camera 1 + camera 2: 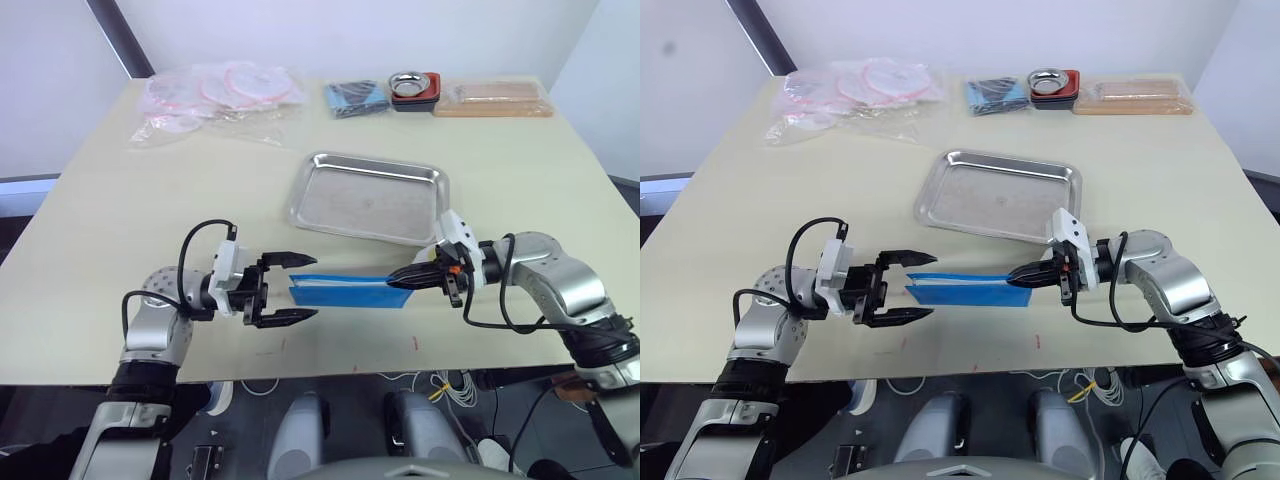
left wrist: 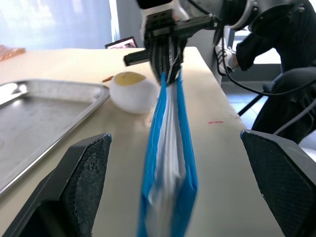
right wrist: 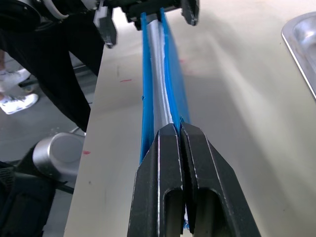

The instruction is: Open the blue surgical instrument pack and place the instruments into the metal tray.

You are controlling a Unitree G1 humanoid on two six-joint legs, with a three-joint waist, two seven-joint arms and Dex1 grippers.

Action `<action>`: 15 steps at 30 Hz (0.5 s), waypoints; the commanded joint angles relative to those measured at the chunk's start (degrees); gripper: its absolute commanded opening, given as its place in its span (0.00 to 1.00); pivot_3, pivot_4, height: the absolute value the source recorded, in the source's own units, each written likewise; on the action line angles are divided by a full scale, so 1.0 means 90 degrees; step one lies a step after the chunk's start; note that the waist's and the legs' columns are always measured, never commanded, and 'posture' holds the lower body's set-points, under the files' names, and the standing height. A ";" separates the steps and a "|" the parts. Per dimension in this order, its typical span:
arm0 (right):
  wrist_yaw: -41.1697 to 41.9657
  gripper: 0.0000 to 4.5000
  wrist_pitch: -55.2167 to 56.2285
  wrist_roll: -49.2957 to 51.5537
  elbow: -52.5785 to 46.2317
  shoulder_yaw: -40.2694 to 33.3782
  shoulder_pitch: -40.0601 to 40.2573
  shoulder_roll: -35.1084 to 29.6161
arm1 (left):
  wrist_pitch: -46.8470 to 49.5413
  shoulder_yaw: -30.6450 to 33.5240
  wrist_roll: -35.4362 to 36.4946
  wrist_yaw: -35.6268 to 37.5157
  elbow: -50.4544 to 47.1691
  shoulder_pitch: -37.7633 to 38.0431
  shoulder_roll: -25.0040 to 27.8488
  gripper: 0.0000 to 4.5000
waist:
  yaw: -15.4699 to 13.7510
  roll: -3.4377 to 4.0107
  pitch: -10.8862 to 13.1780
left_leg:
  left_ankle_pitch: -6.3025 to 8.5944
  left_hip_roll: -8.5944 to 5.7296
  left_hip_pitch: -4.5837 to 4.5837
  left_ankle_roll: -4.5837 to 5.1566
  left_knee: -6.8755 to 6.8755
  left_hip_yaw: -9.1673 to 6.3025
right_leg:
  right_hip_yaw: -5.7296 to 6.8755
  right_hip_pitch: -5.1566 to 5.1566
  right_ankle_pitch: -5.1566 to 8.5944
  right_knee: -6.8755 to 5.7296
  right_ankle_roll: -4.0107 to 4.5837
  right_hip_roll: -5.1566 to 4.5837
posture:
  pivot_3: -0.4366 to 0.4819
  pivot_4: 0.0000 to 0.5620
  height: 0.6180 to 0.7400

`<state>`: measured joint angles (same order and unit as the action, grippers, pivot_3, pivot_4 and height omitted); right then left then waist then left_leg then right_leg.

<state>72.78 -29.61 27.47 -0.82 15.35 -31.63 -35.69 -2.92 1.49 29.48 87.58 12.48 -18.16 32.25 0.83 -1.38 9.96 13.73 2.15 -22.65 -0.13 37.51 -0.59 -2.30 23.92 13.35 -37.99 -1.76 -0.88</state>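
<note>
My right gripper (image 1: 1022,279) pinches one end of the blue pack (image 1: 962,291) near the table's front edge, just short of the tray (image 1: 1000,195), while my left gripper (image 1: 908,288) gapes around the other end, so closing crookedly could spill the tools.

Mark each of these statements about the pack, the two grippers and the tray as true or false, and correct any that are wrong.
1. The right gripper is shut on one end of the blue surgical instrument pack. True.
2. The left gripper is shut on the pack's other end. False: its fingers are spread open on either side of that end, not touching it.
3. The metal tray already holds instruments. False: it is empty.
4. The pack is held on edge between the two grippers. True.
5. The pack lies inside the tray. False: it is in front of the tray, nearer the robot.
</note>
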 commanded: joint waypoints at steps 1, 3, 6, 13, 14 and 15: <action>0.0080 0.01 -0.0117 -0.0036 0.0097 -0.0066 -0.0157 0.0023 | 0.0070 -0.0046 0.0181 0.0383 0.0160 -0.0124 -0.0032 1.00 | 0.0000 -0.0002 -0.0001 | 0.0000 0.0000 0.0000 0.0000 0.0001 0.0000 | 0.0000 0.0000 0.0000 0.0000 0.0000 0.0000 | 0.48 0.27 1.00; 0.0098 0.01 -0.0105 -0.0070 0.0157 -0.0076 -0.0202 0.0060 | 0.0193 -0.0028 0.0242 0.0461 0.0252 -0.0202 -0.0063 1.00 | 0.0002 -0.0002 -0.0001 | 0.0000 0.0000 -0.0001 0.0000 0.0000 0.0000 | 0.0000 0.0000 0.0000 0.0000 0.0000 0.0000 | 0.48 0.27 1.00; 0.0129 0.01 -0.0144 -0.0062 0.0134 -0.0082 -0.0180 0.0067 | 0.0254 -0.0086 0.0310 0.0523 0.0317 -0.0282 -0.0007 1.00 | 0.0003 -0.0001 -0.0001 | 0.0000 0.0000 -0.0001 0.0000 0.0000 -0.0005 | 0.0004 0.0000 0.0000 -0.0001 0.0001 0.0000 | 0.48 0.27 1.00; 0.0187 0.01 -0.0181 -0.0062 0.0073 -0.0091 -0.0164 0.0050 | 0.0231 -0.0495 0.0428 0.0547 0.0487 -0.0358 0.0284 1.00 | 0.0004 -0.0001 -0.0001 | 0.0000 0.0000 -0.0001 0.0000 0.0000 -0.0005 | 0.0004 0.0000 0.0000 -0.0001 0.0000 0.0000 | 0.48 0.27 1.00; 0.0196 0.01 -0.0161 -0.0073 0.0068 -0.0086 -0.0155 0.0045 | 0.0214 -0.0541 0.0431 0.0547 0.0527 -0.0368 0.0290 1.00 | 0.0004 -0.0001 -0.0001 | 0.0000 0.0000 -0.0001 0.0000 0.0000 -0.0005 | 0.0004 0.0000 0.0000 -0.0001 0.0000 0.0000 | 0.48 0.27 1.00; 0.0193 0.01 -0.0156 -0.0081 0.0058 -0.0082 -0.0148 0.0046 | 0.0203 -0.0569 0.0453 0.0547 0.0562 -0.0380 0.0294 1.00 | 0.0004 -0.0001 -0.0001 | 0.0000 0.0000 -0.0001 0.0000 0.0000 -0.0005 | 0.0004 0.0000 0.0000 -0.0001 0.0000 0.0000 | 0.48 0.27 1.00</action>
<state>74.27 -31.05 27.12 0.99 15.28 -32.96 -35.04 -0.40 -3.07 32.06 89.56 17.56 -20.75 34.50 0.86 -1.39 9.95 13.73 2.15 -22.67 -0.13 37.51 -0.64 -2.27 23.92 13.35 -38.00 -1.76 -0.88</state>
